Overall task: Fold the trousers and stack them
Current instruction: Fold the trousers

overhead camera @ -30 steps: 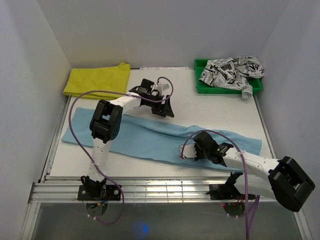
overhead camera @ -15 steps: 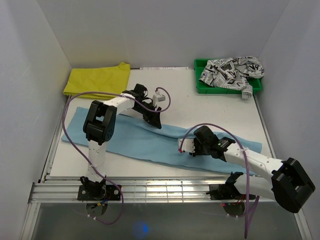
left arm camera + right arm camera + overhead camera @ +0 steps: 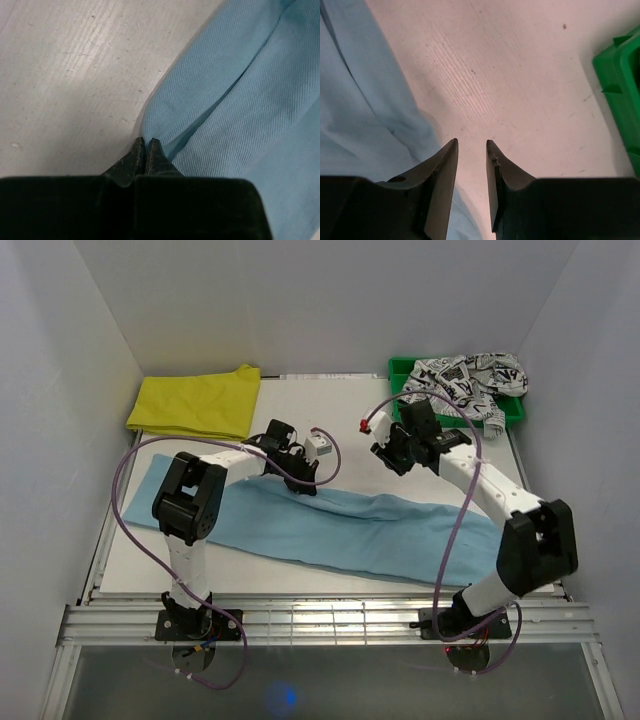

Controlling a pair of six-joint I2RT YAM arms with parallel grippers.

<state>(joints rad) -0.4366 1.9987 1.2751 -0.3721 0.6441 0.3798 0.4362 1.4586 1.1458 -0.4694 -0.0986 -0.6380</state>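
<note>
Trousers [image 3: 380, 530] lie spread out long and flat across the table [image 3: 360, 445], from the left edge slantwise toward the near right. They are light blue, with soft creases along their length.

I have the left gripper [image 3: 300, 478] down at the far edge of the trousers, nearly halfway along from the left end. On the left wrist camera its fingertips [image 3: 150, 150] are clenched tight together, right where the rounded edge of the cloth meets the bare tabletop. They touch the cloth there, but I cannot tell whether any of it is caught between them.

The right gripper [image 3: 390, 455] is over bare table beyond the far edge of the trousers, between them and the green tray [image 3: 410, 415]. Its jaws are released, a narrow gap between them and nothing in it. On its wrist view the trousers lie to the left below the fingers [image 3: 445, 165] and the tray's corner shows at the right.

A yellow cloth [image 3: 195, 402] lies folded at the far left corner. A printed cloth [image 3: 462, 380] is heaped in the tray and hangs over its rim.
</note>
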